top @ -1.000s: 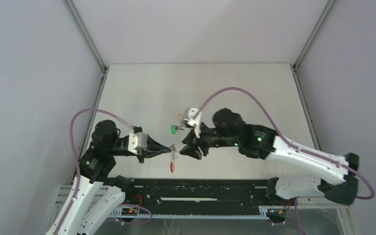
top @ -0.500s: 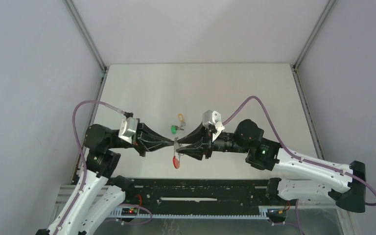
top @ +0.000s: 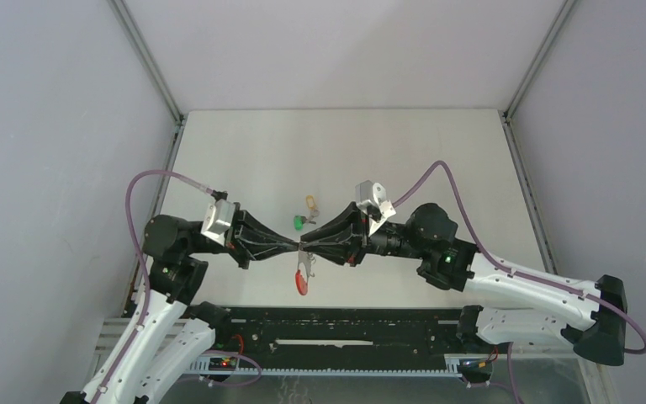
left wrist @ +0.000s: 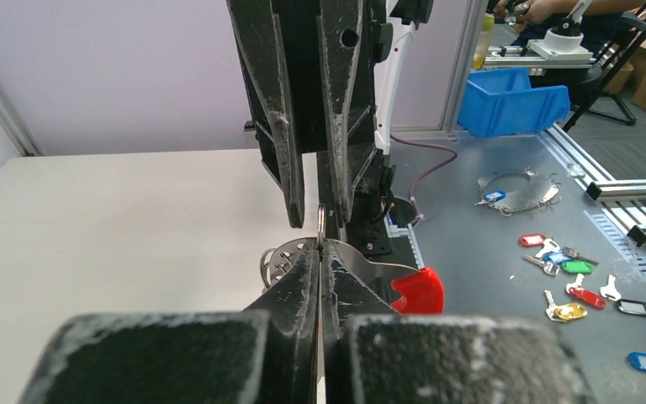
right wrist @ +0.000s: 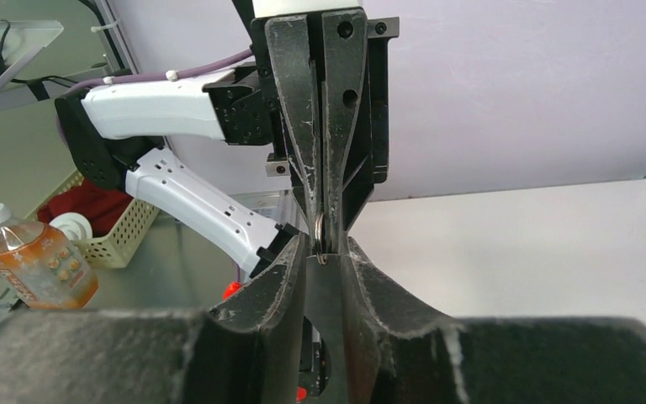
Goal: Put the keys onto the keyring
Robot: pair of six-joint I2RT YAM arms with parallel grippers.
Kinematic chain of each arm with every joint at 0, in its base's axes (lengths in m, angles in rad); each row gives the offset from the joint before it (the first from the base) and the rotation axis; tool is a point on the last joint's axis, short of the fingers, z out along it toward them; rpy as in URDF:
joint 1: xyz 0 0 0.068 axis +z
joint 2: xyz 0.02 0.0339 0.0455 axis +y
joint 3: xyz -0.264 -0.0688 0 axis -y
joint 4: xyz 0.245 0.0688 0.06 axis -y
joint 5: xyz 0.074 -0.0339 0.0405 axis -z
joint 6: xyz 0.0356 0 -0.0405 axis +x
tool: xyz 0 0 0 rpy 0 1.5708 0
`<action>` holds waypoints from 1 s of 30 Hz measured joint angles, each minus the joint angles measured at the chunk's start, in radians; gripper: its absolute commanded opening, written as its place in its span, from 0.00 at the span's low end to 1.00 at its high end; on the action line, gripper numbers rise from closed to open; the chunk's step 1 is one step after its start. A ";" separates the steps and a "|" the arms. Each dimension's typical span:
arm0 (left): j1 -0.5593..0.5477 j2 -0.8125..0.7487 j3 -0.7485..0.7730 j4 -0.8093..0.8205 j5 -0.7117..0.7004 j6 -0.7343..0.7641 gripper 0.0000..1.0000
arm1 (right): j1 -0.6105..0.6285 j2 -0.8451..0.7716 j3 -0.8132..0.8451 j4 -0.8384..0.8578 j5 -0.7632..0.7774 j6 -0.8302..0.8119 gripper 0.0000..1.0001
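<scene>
The left gripper (top: 293,246) is clamped on the keyring (top: 302,271), aloft over the table (top: 437,151); the right gripper (top: 309,246) straddles its rim, jaws slightly apart; an off-centre squeeze could twist the ring loose. The green key (top: 301,222) and yellow key (top: 310,202) lie just beyond, visible only from above; neither wrist view shows them.

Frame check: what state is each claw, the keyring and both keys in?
Left claw: shut on the keyring.
Right claw: slightly open, fingers straddling the keyring's loop.
Keyring: pinched by left claw, no keys on it.
Green key: loose on the table.
Yellow key: loose on the table.
</scene>
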State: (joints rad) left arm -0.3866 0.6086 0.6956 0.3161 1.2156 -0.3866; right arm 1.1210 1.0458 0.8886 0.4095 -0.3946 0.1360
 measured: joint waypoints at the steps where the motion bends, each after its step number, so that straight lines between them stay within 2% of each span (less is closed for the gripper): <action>1: 0.000 0.000 0.000 0.001 0.000 -0.001 0.00 | 0.000 0.004 0.000 0.003 0.000 0.003 0.23; 4: 0.000 0.000 0.000 0.004 0.001 -0.006 0.00 | -0.001 0.013 0.000 0.007 -0.001 0.009 0.16; 7: 0.000 0.000 0.000 0.004 0.000 -0.006 0.00 | -0.001 0.017 0.000 0.009 -0.006 0.016 0.00; 10: 0.001 0.000 0.000 0.004 0.002 -0.006 0.02 | -0.002 0.018 0.001 0.005 -0.007 0.021 0.00; 11: 0.001 0.000 0.000 0.000 0.002 -0.006 0.11 | -0.002 0.018 0.005 -0.003 -0.006 0.023 0.00; 13: 0.001 -0.001 0.000 -0.029 0.001 0.016 0.40 | -0.003 0.020 0.025 -0.050 -0.006 0.022 0.00; 14: 0.001 -0.002 0.004 -0.068 0.000 0.054 0.48 | -0.006 0.023 0.047 -0.098 -0.005 0.021 0.00; 16: 0.001 0.000 0.026 -0.210 -0.007 0.172 0.55 | -0.013 0.033 0.097 -0.206 0.003 0.017 0.00; 18: 0.001 0.007 0.061 -0.385 -0.032 0.327 0.56 | -0.022 0.048 0.161 -0.332 0.022 0.008 0.00; 22: 0.001 0.018 0.098 -0.607 -0.097 0.553 0.55 | -0.032 0.118 0.352 -0.621 0.069 -0.014 0.00; 26: 0.001 0.023 0.099 -0.738 -0.123 0.681 0.52 | -0.020 0.212 0.523 -0.869 0.120 -0.050 0.00; 30: 0.001 0.026 0.099 -0.798 -0.134 0.744 0.47 | 0.006 0.288 0.597 -1.029 0.159 -0.085 0.00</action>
State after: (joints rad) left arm -0.3859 0.6346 0.7944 -0.4816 1.0817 0.3573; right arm 1.1267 1.3338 1.4853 -0.6197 -0.2359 0.0505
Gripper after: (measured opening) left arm 0.499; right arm 0.006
